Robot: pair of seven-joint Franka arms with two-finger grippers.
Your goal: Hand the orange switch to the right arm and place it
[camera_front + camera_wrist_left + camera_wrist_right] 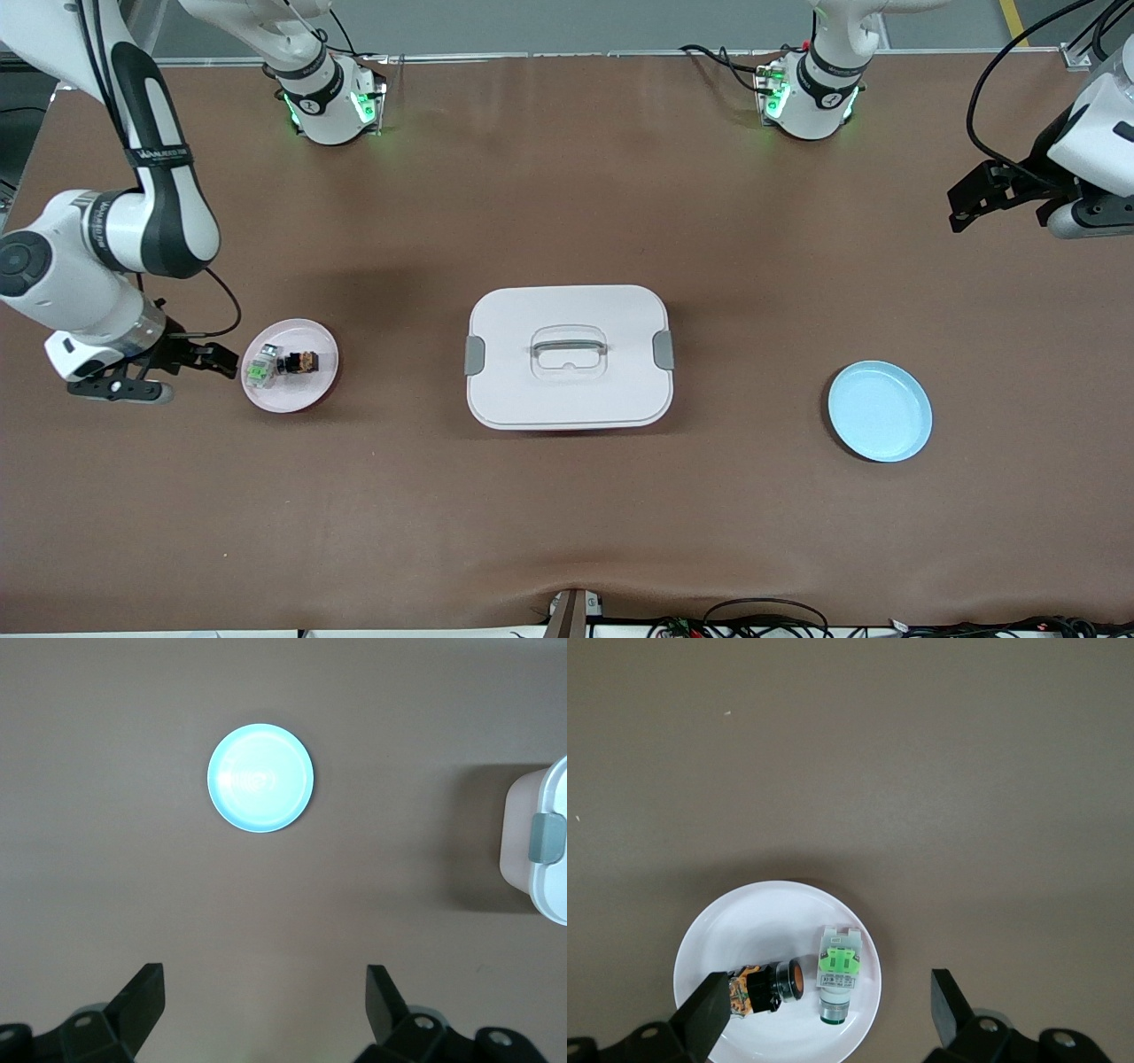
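Observation:
The orange switch [299, 361] [764, 988], a tiny black part with an orange middle, lies on its side on a small pale pink plate [292, 403] [762, 921] toward the right arm's end of the table. A white-grey part with a green face [260, 370] [837, 979] lies beside it on the same plate. My right gripper [190, 368] [828, 979] hovers open by that plate and holds nothing. Up over the table at the left arm's end, my left gripper [970, 199] [266, 973] is open and empty.
A white lidded box [532, 310] [540, 842] with grey clips and a handle sits mid-table. A light blue plate [880, 410] [260, 778] with nothing on it lies toward the left arm's end, nearer to the front camera than the left gripper.

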